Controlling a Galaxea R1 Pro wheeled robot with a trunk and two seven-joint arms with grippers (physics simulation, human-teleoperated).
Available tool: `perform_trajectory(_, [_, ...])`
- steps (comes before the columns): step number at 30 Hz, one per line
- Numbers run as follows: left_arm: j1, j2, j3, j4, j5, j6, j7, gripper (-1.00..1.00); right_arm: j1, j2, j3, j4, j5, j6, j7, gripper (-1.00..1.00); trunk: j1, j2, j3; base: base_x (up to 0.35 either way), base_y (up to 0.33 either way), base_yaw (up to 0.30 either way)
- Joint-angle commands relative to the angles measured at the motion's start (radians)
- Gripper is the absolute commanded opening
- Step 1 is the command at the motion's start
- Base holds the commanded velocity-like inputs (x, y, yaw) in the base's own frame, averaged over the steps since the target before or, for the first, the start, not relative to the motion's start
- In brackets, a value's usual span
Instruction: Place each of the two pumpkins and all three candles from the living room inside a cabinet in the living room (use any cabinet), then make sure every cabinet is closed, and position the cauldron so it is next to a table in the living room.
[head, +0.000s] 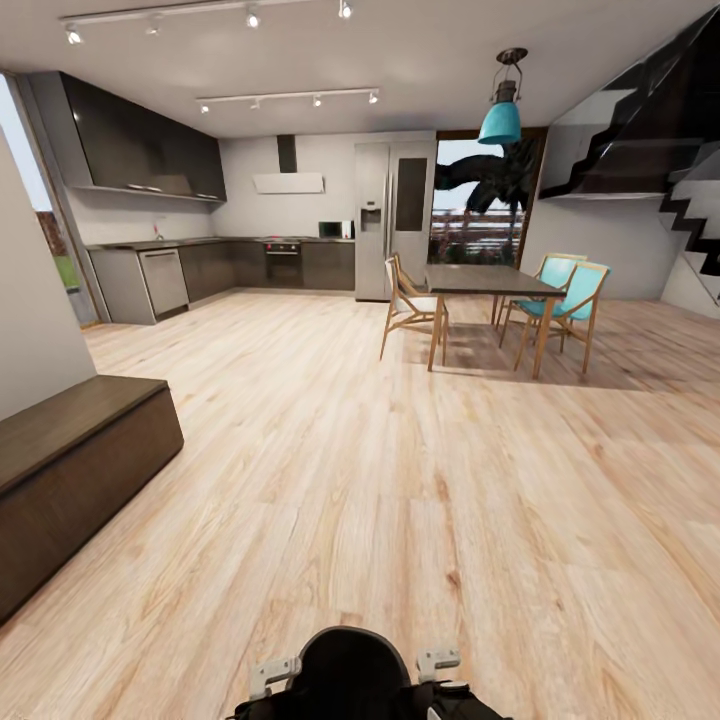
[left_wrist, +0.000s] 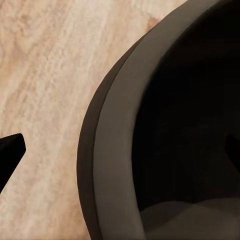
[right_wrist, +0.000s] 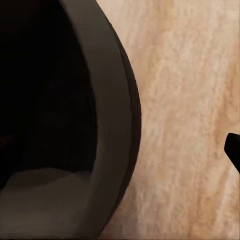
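The black cauldron (head: 352, 668) sits at the bottom centre of the head view, close in front of me. My left gripper (head: 272, 677) and right gripper (head: 438, 662) flank its rim. The left wrist view has the cauldron's thick rim (left_wrist: 116, 150) running between the jaws of the left gripper (left_wrist: 120, 150). Its outer fingertip (left_wrist: 11, 149) stands well off the rim over the floor. My right gripper (right_wrist: 117, 150) straddles the rim (right_wrist: 107, 125) the same way, with its outer fingertip (right_wrist: 234, 149) apart from it. Both stand open. The low dark brown cabinet (head: 70, 470) lies at left, shut. Pumpkins and candles are out of view.
A dining table (head: 485, 280) with wooden and teal chairs (head: 565, 300) stands ahead to the right, a wide stretch of wood floor before it. The kitchen counter (head: 230, 265) and fridge (head: 392, 215) line the back wall. Stairs (head: 690, 215) rise at right.
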Motion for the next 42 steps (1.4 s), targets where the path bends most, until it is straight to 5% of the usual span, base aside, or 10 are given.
perform_trajectory(1, [0.0,0.0,0.001,0.0,0.009,0.001,-0.003,1.0,0.0,0.0,0.016,-0.001,-0.011,0.008,-0.003,1.0,0.0,0.0,-0.001,0.0,0.0,0.0])
perform_trajectory(9, [0.0,0.0,0.001,0.0,0.01,0.001,-0.003,1.0,0.0,0.0,0.032,-0.001,-0.011,0.015,0.007,1.0,0.0,0.0,-0.001,0.0,0.0,0.0])
perform_trajectory(20, [0.0,-0.001,-0.002,0.002,0.007,0.0,-0.003,1.0,0.0,0.0,0.033,-0.001,-0.01,0.013,0.006,1.0,0.032,-0.057,-0.038,0.0,0.0,0.0])
perform_trajectory(21, [0.0,-0.01,-0.108,0.043,0.008,-0.011,-0.006,1.0,0.0,0.0,0.033,-0.001,-0.01,-0.001,0.006,1.0,0.032,-0.057,-0.038,0.0,0.0,0.0])
perform_trajectory(42, [0.0,-0.009,-0.109,0.043,0.008,-0.011,-0.006,1.0,0.0,0.0,0.033,0.001,-0.013,-0.068,0.001,1.0,0.033,-0.058,-0.049,0.0,0.0,0.0])
